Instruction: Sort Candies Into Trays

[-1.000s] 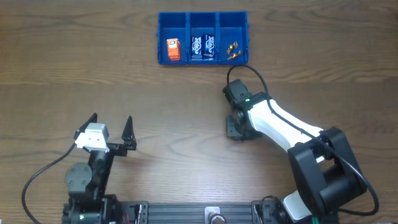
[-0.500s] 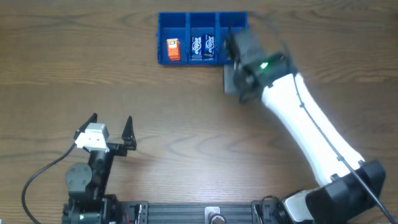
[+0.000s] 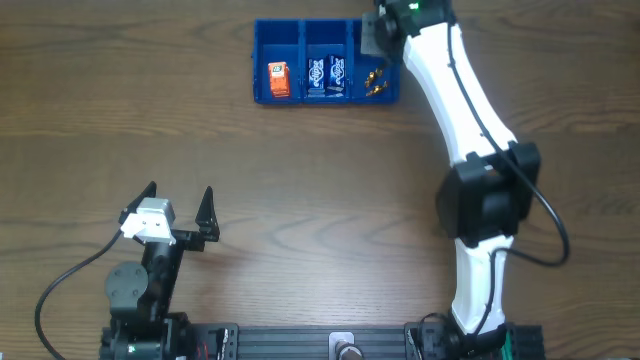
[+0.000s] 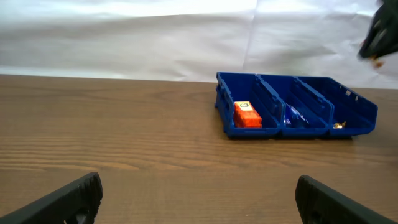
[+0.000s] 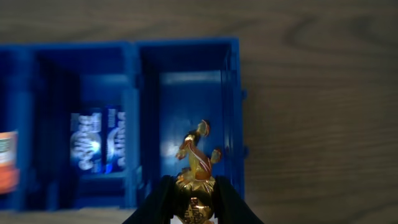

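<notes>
Right claw (image 5: 194,198) up off tabletop (image 3: 300,170), over right bin of tray (image 5: 231,93), gold candy (image 5: 194,206) pinched between its jaws

The shiny gold wrapped candy (image 5: 194,202) pinched in the right hand (image 5: 193,186) is cut off by the picture's edge. Off to that hand's side, the small orange candy pack (image 5: 5,160) is blurry and half cut off.

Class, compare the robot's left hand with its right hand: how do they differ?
The left hand is open and empty; the right hand is shut on a gold candy. The left hand sits near its own base, far from the blue tray; the right hand hangs above the tray's right compartment. Both are dark and two-fingered.
</notes>
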Robot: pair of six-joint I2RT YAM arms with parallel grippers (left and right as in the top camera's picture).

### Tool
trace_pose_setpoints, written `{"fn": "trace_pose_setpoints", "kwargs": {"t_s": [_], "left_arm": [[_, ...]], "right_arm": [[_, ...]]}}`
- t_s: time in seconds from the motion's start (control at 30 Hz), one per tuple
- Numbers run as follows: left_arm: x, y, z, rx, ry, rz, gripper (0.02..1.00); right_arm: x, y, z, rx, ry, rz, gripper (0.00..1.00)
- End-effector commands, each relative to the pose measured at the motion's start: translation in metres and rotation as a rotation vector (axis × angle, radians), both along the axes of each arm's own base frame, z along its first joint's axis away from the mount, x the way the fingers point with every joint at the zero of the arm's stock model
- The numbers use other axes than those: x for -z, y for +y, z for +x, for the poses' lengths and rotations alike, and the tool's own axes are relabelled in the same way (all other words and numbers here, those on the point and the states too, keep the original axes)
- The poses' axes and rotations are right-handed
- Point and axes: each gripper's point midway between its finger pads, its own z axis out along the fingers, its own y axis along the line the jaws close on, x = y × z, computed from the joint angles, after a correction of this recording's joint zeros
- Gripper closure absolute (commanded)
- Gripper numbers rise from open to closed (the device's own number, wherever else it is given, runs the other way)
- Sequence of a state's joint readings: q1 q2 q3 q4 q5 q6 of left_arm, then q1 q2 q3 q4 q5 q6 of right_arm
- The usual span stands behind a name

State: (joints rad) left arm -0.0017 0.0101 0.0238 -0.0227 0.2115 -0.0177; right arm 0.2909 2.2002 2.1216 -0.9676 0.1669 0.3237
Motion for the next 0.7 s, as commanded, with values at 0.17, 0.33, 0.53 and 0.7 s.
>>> {"fn": "trace_pose_setpoints", "kwargs": {"t_s": [0.17, 0.33, 0.53, 0.7], "left_arm": [[0.016, -0.002, -0.001, 0.016, 0.043, 0.012, 0.020], [0.016, -0.002, -0.001, 0.017, 0.043, 0.013, 0.020], [0.016, -0.002, -0.001, 0.016, 0.043, 0.012, 0.020], [0.016, -0.002, -0.001, 0.017, 0.043, 0.013, 0.020]], "right_arm": [[0.021, 0.002, 0.018, -0.012, -0.005, 0.002, 0.805], [0.021, 0.003, 0.019, -0.012, -0.009, 0.003, 0.750], [0.020, 0.007, 0.019, -0.026, -0.009, 0.026, 0.540], [0.007, -0.003, 0.022, -0.011, -0.034, 0.034, 0.283]]}}
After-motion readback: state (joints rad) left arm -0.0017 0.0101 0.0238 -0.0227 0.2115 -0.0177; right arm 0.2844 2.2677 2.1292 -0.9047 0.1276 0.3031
